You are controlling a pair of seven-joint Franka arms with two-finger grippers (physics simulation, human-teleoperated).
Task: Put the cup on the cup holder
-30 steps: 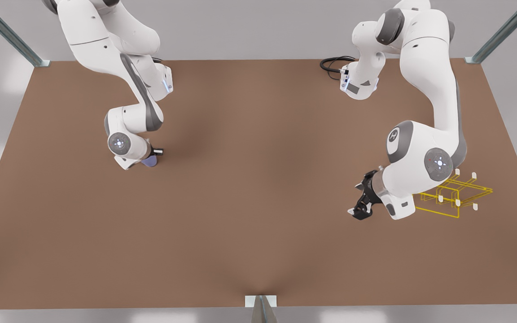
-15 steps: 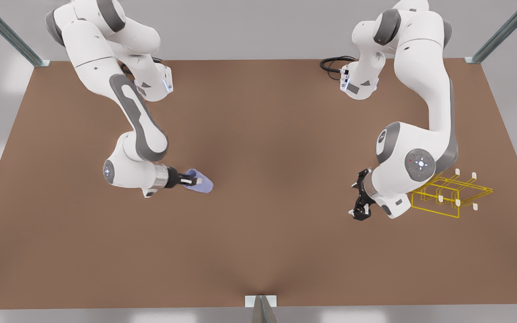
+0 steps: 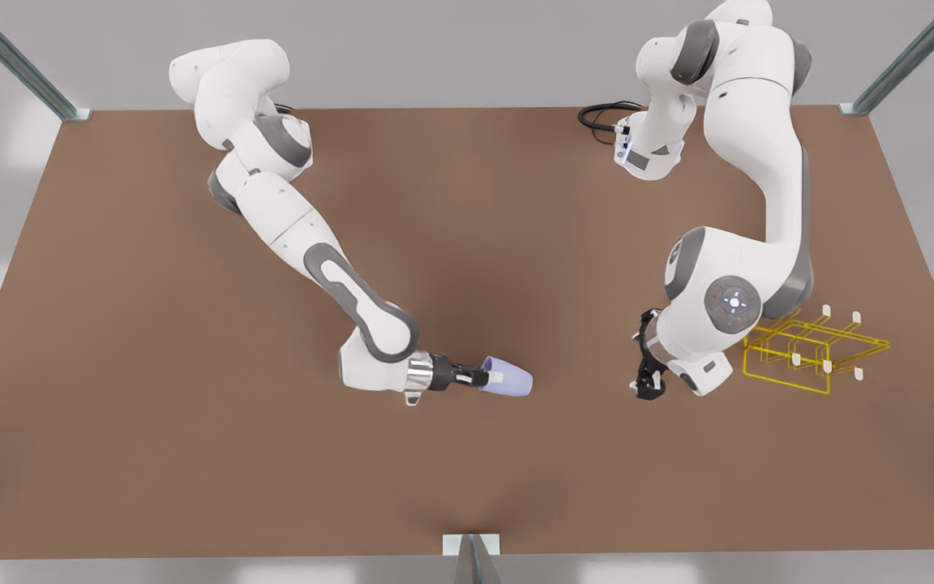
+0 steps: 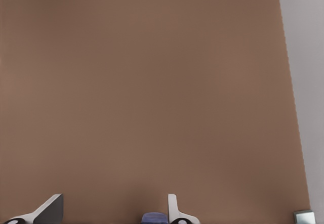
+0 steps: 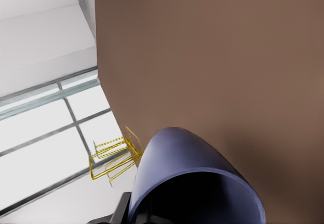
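Cup (image 3: 509,380) lies sideways, clamped in the right gripper (image 3: 490,376) over the middle of the table (image 3: 191,454), well apart from the rack (image 3: 811,357). The left gripper (image 3: 648,380) waits beside the rack, fingers apart. The carry likely calls for a firm grip and the cup's mouth aligned with the rack.

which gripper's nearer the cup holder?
Left. The left gripper hangs beside the cup holder; the right gripper, holding the cup, is farther off toward the front view's left.
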